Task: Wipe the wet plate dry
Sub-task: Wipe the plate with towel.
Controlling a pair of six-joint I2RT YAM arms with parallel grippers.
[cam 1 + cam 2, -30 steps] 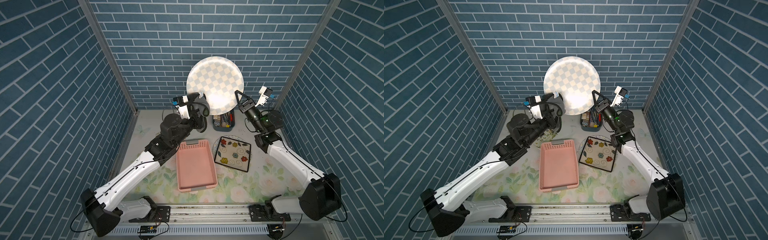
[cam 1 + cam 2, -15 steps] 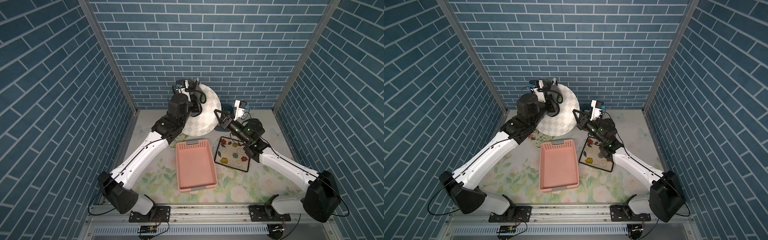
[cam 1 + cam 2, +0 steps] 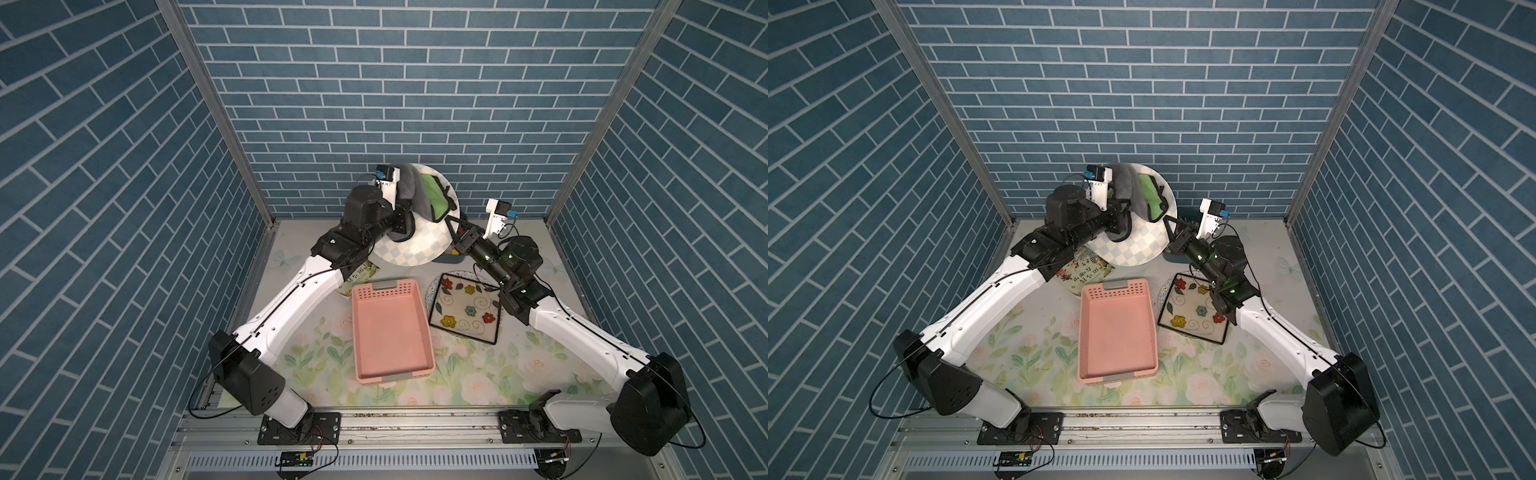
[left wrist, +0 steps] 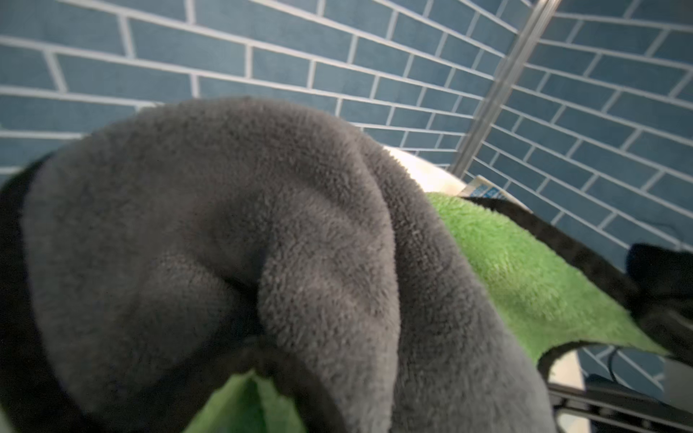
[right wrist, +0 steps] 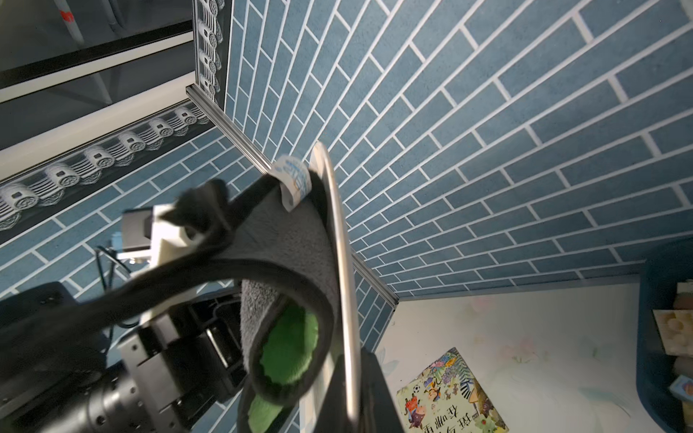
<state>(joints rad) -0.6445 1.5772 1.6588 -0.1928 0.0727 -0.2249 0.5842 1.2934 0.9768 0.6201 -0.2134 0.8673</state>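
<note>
One checkered plate (image 3: 415, 247), held off the table (image 3: 519, 365), rim pinched tight in the right hand (image 3: 454, 232); left hand (image 3: 404, 216) clamped on the grey-green cloth (image 3: 417, 193) against its face. Push too hard and that edge grip might slip.

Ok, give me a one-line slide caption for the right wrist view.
Right wrist view: plate seen edge-on, upright, with the grey-and-green cloth pressed against its face.

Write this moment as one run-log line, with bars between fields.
left tool: shut on cloth | cloth: against plate face | right tool: shut on plate rim | plate: upright
</note>
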